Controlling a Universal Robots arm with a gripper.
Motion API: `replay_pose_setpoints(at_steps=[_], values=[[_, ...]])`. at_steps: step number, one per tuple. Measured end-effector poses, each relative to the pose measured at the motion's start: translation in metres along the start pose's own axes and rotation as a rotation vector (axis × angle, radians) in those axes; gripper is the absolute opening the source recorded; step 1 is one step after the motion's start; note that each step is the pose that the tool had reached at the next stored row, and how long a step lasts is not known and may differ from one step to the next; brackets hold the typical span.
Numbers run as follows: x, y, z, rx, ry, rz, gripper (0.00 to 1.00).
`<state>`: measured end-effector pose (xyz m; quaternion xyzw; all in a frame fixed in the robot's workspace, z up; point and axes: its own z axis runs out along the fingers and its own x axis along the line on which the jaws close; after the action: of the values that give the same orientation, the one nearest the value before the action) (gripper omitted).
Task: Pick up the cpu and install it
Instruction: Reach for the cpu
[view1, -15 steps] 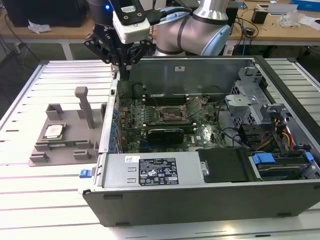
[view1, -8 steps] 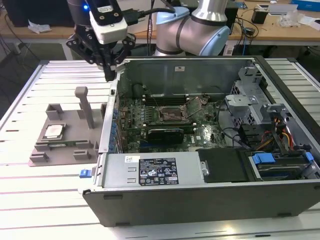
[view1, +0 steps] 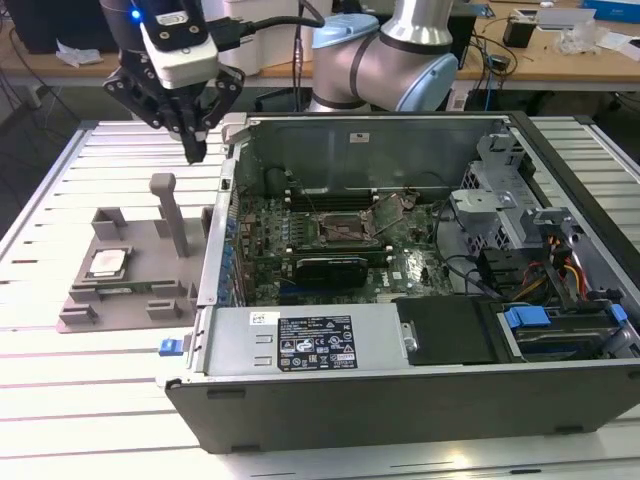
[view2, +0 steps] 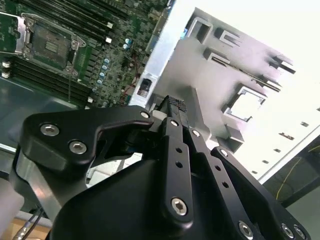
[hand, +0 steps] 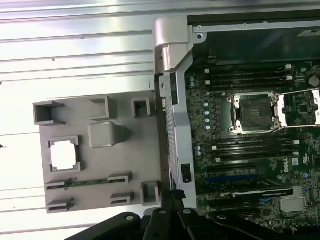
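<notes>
The cpu (view1: 106, 263) is a small silver square lying flat in a recess of the grey fixture plate (view1: 130, 300), at the exterior view's left of the open computer case. Both wrist views show the cpu (view2: 248, 106) (hand: 65, 155) as a bright square in its recess. My gripper (view1: 196, 152) hangs high above the fixture's far right corner, close to the case wall, shut with nothing between its fingers. The black finger pair (view2: 176, 104) (hand: 172, 199) is pressed together. The black metal-framed socket (view1: 345, 228) (hand: 253, 112) (view2: 50, 47) sits open on the green motherboard.
A tall grey post (view1: 170, 210) stands on the fixture between the cpu and the case. The case wall (view1: 222, 230) rises beside the fixture. A black expansion card (view1: 330, 268), cables and drive bays (view1: 530, 250) crowd the case interior. The slatted table (view1: 90, 400) extends in front.
</notes>
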<state>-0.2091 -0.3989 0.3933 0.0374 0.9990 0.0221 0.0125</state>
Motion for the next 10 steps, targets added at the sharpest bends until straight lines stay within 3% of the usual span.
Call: replay_pose_setpoints(at_steps=[10], values=[[0.0246, -0.0018, -0.0007, 0.0, 0.0, 0.0, 0.11]])
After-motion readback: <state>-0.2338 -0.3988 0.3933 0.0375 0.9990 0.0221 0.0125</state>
